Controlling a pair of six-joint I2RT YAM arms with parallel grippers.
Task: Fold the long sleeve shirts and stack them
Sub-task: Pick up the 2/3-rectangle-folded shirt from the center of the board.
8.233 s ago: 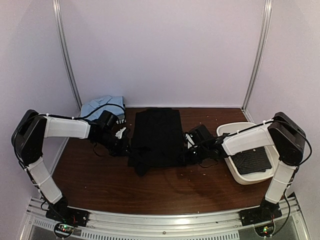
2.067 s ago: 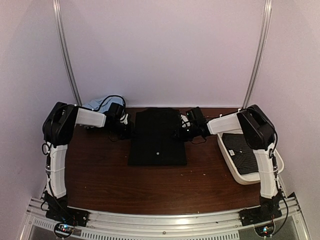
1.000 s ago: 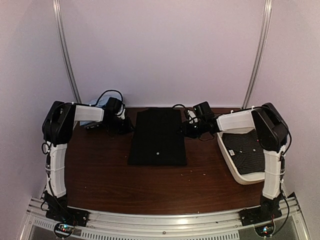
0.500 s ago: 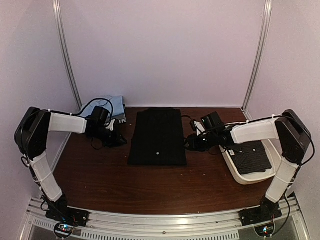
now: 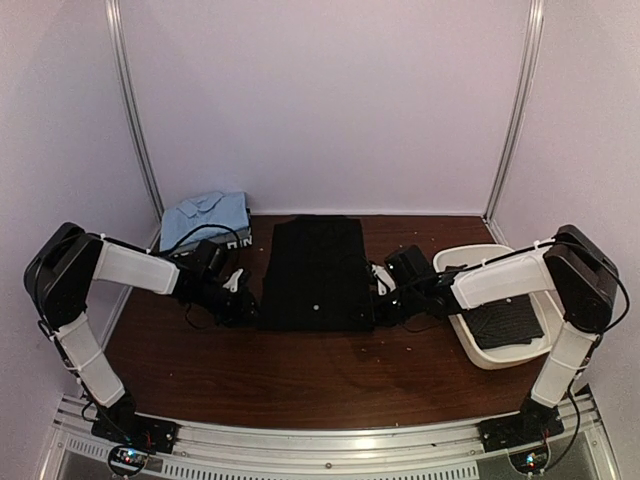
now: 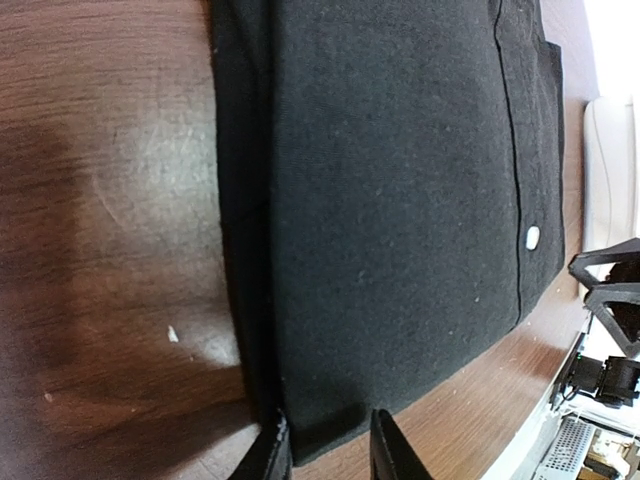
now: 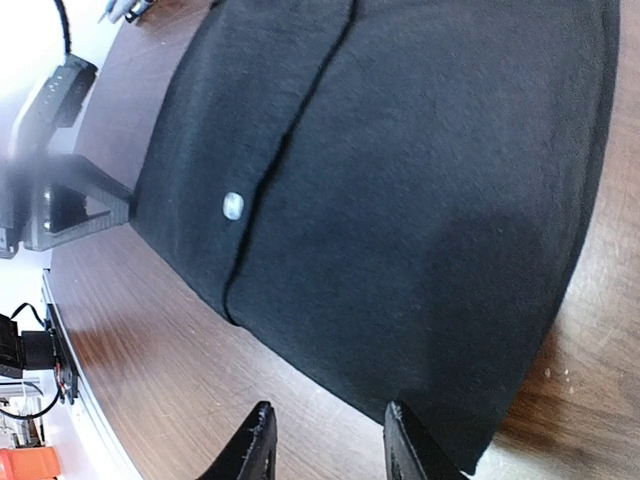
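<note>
A plain black long sleeve shirt (image 5: 315,270) lies folded into a rectangle on the middle of the brown table, one white button (image 5: 316,306) showing. My left gripper (image 5: 248,305) is at its near left corner; in the left wrist view the open fingers (image 6: 330,460) straddle that corner of the cloth (image 6: 400,200). My right gripper (image 5: 377,305) is at the near right corner, open (image 7: 330,450), with one finger over bare wood and the other over the shirt's edge (image 7: 420,180). A second dark shirt with pale dots (image 5: 505,320) lies folded in the white tray.
The white tray (image 5: 470,252) stands at the right edge of the table. A folded light blue garment (image 5: 205,212) lies at the back left corner. Bare wood (image 5: 300,380) stretches in front of the shirt. Walls close the back and sides.
Both grippers have travelled back down along the shirt's sides to the near corners. The black shirt has not shifted.
</note>
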